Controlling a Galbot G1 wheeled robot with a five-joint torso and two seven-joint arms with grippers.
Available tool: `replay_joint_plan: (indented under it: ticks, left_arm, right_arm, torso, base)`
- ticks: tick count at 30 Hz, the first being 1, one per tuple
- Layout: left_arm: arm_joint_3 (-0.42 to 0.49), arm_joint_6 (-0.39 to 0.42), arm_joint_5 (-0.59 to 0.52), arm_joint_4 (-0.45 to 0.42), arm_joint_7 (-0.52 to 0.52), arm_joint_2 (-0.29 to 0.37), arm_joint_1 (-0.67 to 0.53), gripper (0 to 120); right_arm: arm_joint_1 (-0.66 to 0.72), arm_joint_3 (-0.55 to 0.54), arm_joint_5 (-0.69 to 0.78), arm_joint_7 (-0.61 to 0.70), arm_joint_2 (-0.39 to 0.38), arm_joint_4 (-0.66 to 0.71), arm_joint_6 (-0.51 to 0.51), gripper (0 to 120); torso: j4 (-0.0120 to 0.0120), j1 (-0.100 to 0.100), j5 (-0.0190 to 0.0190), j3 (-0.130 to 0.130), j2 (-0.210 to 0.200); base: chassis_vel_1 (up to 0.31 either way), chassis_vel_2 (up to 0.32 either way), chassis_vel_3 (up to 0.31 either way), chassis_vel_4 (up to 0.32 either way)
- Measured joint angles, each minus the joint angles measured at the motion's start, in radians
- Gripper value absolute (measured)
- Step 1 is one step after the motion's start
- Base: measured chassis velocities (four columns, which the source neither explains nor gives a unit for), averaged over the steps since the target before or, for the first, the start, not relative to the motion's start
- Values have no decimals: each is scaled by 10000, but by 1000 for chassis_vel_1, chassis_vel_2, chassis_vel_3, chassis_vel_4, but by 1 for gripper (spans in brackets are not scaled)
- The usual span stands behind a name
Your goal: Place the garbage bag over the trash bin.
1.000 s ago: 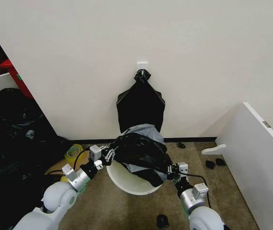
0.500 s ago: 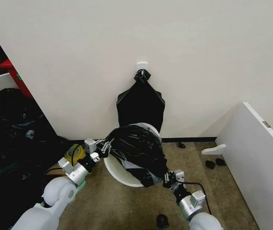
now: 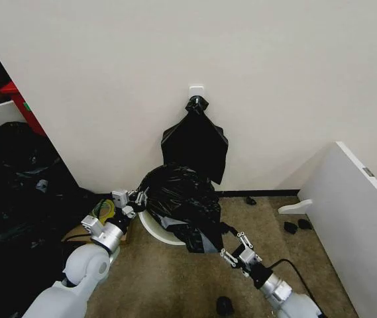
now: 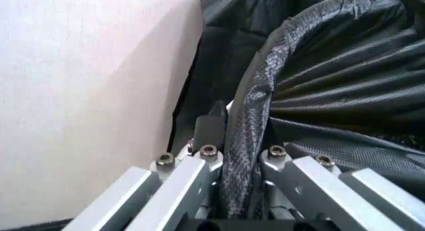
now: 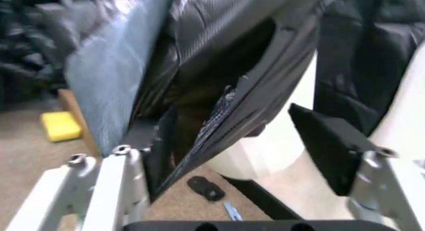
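Bin (image 3: 154, 232) at frame centre against the wall, tipped, mostly under the black bag (image 3: 181, 202). Left gripper (image 3: 137, 197) at the bag's left edge, pinching its hem (fingers (image 4: 199, 164) tight on the fabric). Right gripper (image 3: 231, 242), lower right of the bag, spread wide, hem hanging between.

- The place looks like a plain back room or storage corner, not a home kitchen or a shop.
- The wall (image 3: 175, 53) is bare and off-white, with a small white hook plate (image 3: 195, 90) holding a hanging black bag (image 3: 195, 142).
- The floor (image 3: 168, 278) is worn brown carpet with a dark baseboard (image 3: 268, 193).
- Piled black bags (image 3: 16, 192) fill the left side, beside a red object (image 3: 21, 105).
- A white panel (image 3: 357, 212) leans on the right.
- Small dark scraps (image 3: 297, 226) lie on the floor.
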Motion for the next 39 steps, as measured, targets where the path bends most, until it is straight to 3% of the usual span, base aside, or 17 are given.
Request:
replay_joint_plan:
  ticks: [7,9,10,11,13,18,21,25,28,35,39]
  left_arm:
    - [99,89,237,3,-352,-161,11,3]
    - [122,88,297,1,-368,-177,14,2]
    - [170,92,360,-1,-361,-187,48,2]
    - [170,92,360,-1,-361,-187,48,2]
    - [208,100,440,0,-340,-196,89,2]
    - [205,98,479,0,-353,-204,134,2]
    - [199,84,511,0,-422,-214,142,2]
    - [235,61,674,29,-792,-239,96,2]
    - [277,64,756,29,-988,-239,63,2]
    - [457,50,1213,71,-1372,-253,-10,2]
    - [535,-27,1373,-8,-1413,-255,33,2]
  right_arm:
    - [-46,648,526,-2048,6,-192,798,89]
    - [-38,497,1653,-2279,10,-172,715,97]
    - [-91,119,3204,-1987,9,74,233,99]
    - [-91,119,3204,-1987,9,74,233,99]
    - [-90,-256,4943,-1500,64,390,-319,100]
    - [-87,-414,6120,-1436,169,719,-499,100]
    - [-182,-397,6028,-1636,213,833,-381,100]
    - [-400,127,2655,-331,371,639,51,100]
    - [-510,291,1861,-252,353,520,358,100]
    - [-580,532,2767,-2727,280,949,1152,100]
    - [-516,492,3033,-2773,301,1332,1018,100]
  torso:
    - [4,0,-3,0,0]
    - [2,-1,3,-1,0]
    - [5,0,2,0,0]
    - [5,0,2,0,0]
    - [2,0,-2,0,0]
    - [4,0,-3,0,0]
    - [3,0,1,0,0]
    - [4,0,1,0,0]
    - [3,0,-1,0,0]
    - [3,0,0,0,0]
    - [4,0,-2,0,0]
  base:
    - [0,0,0,0]
    - [0,0,0,0]
    - [0,0,0,0]
    - [0,0,0,0]
    - [0,0,0,0]
    - [0,0,0,0]
    - [0,0,0,0]
    - [0,0,0,0]
    - [0,0,0,0]
    - [0,0,0,0]
    - [0,0,0,0]
